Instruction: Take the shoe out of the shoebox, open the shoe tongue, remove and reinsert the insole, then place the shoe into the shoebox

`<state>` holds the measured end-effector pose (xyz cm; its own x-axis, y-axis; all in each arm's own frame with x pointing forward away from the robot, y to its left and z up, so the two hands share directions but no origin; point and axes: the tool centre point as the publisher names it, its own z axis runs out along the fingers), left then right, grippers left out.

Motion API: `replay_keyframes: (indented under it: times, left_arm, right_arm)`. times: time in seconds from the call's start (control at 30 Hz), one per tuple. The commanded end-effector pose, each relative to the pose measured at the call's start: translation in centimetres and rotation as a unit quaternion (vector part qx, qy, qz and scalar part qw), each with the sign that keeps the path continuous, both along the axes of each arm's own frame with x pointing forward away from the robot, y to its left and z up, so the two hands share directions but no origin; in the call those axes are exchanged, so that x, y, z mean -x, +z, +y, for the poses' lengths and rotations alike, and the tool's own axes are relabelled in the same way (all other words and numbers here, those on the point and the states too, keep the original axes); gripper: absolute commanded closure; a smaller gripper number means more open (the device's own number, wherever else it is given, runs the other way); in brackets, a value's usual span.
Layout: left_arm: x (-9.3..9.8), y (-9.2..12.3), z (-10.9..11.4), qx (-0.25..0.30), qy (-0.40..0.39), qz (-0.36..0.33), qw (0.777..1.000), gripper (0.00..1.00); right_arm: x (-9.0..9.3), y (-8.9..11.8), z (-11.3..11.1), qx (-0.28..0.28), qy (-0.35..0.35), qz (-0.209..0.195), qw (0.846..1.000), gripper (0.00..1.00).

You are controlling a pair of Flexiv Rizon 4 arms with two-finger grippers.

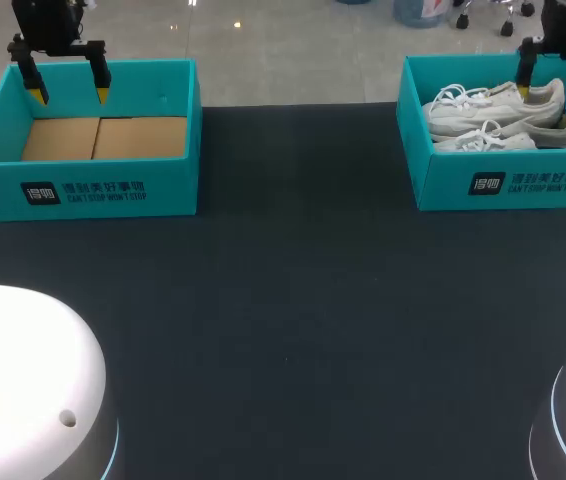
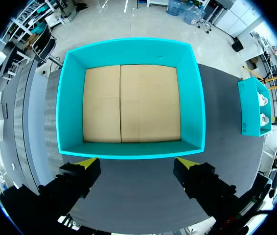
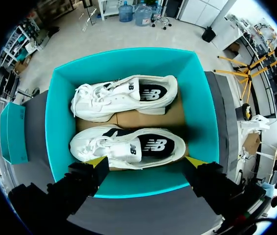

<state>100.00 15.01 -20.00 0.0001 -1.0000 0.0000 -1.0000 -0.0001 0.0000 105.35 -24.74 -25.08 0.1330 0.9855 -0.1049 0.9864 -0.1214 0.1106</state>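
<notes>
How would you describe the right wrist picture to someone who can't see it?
Two white shoes lie side by side in an open teal shoebox, seen from above. The right pincer hangs open above its near wall.

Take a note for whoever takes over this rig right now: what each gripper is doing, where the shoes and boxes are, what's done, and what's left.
Left gripper: open, holding nothing, hovering over the left shoebox, which shows only its cardboard floor.
Right gripper: open, holding nothing, hovering over the right shoebox.
Shoes: both white and side by side in the right shoebox, with the near shoe just ahead of the right gripper and the far shoe beyond it.
Done: nothing yet.
Left: lift a shoe out, open the tongue, pull and refit the insole, box the shoe.
</notes>
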Motion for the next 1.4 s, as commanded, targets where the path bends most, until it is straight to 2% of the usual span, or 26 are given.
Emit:
replay_keyframes:
  times: [0.03, 0.23, 0.37, 0.47, 0.9, 1.1, 1.13, 1.2, 1.23, 1.27, 1.3, 1.33, 1.4]
  left_arm:
    - [0.0, 0.0, 0.0, 0.000, 0.000, 0.000, 1.000, 0.00]
    - [0.0, 0.0, 0.0, 0.000, 0.000, 0.000, 1.000, 0.00]
    - [0.0, 0.0, 0.0, 0.000, 0.000, 0.000, 1.000, 0.00]
    - [0.0, 0.0, 0.0, 0.000, 0.000, 0.000, 1.000, 0.00]
    - [0.0, 0.0, 0.0, 0.000, 0.000, 0.000, 1.000, 0.00]
    - [0.0, 0.0, 0.0, 0.000, 0.000, 0.000, 1.000, 0.00]
    - [0.0, 0.0, 0.0, 0.000, 0.000, 0.000, 1.000, 0.00]
    - [0.0, 0.0, 0.0, 0.000, 0.000, 0.000, 1.000, 0.00]
    - [0.0, 0.0, 0.0, 0.000, 0.000, 0.000, 1.000, 0.00]
    - [0.0, 0.0, 0.0, 0.000, 0.000, 0.000, 1.000, 0.00]
    - [0.0, 0.0, 0.0, 0.000, 0.000, 0.000, 1.000, 0.00]
    - [0.0, 0.0, 0.0, 0.000, 0.000, 0.000, 1.000, 0.00]
    - [0.0, 0.0, 0.0, 0.000, 0.000, 0.000, 1.000, 0.00]
  right_arm:
    - [-0.8, -1.2, -1.5, -0.002, -0.001, 0.013, 1.000, 0.00]
    - [0.0, -2.5, -4.3, 0.002, -0.028, 0.017, 0.999, 0.00]
    - [0.3, -3.5, -5.3, 0.000, -0.028, 0.006, 1.000, 0.00]
    - [0.2, -5.0, -5.9, 0.000, -0.026, 0.004, 1.000, 0.00]
    - [0.0, -9.0, -7.0, 0.009, -0.008, 0.010, 1.000, 0.00]
    - [-0.3, -11.4, -7.4, 0.012, -0.003, 0.019, 1.000, 0.02]
    - [-0.4, -11.8, -7.4, 0.012, -0.004, 0.023, 1.000, 0.04]
    - [-0.5, -12.2, -7.5, 0.012, -0.007, 0.027, 1.000, 0.24]
    - [-0.6, -12.3, -7.5, 0.017, -0.007, 0.029, 0.999, 0.36]
    - [-0.6, -12.5, -7.5, 0.020, -0.008, 0.031, 0.999, 0.56]
    - [-0.6, -12.6, -7.6, 0.021, -0.009, 0.032, 0.999, 0.62]
    - [-0.6, -12.7, -7.7, 0.022, -0.012, 0.033, 0.999, 0.72]
    - [-0.5, -12.8, -7.8, 0.025, -0.017, 0.036, 0.999, 0.83]
